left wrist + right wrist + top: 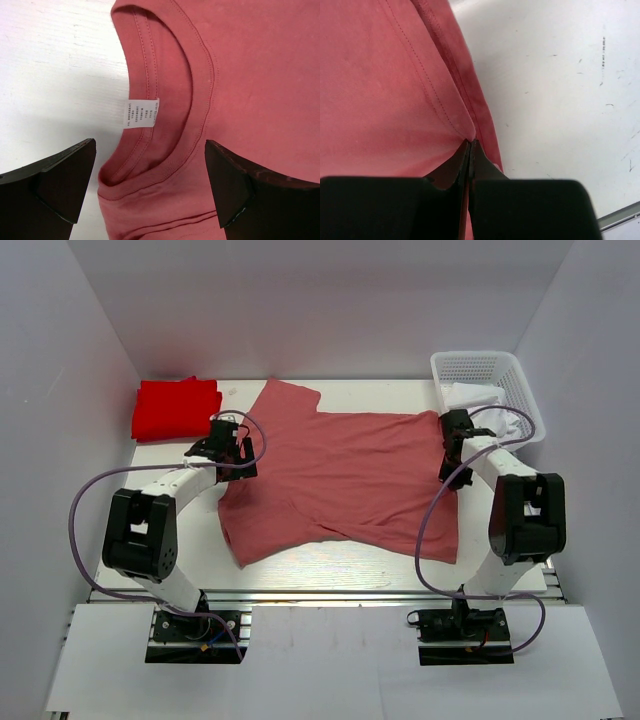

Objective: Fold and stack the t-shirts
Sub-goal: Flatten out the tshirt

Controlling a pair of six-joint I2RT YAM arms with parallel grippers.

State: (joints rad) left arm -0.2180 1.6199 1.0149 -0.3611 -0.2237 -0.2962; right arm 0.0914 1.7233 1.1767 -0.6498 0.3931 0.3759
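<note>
The rose-pink t-shirt point(345, 475) lies spread flat across the middle of the table. Its collar with a white label point(141, 112) lies between the wide-open fingers of my left gripper point(235, 445), which hovers over the neck at the shirt's left edge. My right gripper point(450, 462) is shut on the shirt's hem point(470, 135) at its right edge; a thin fold of cloth is pinched between the jaws. The bright red t-shirt point(177, 407) lies folded at the far left corner.
A white mesh basket point(487, 390) with white cloth in it stands at the far right, just behind my right gripper. White walls enclose the table on three sides. Bare table point(560, 90) shows right of the hem.
</note>
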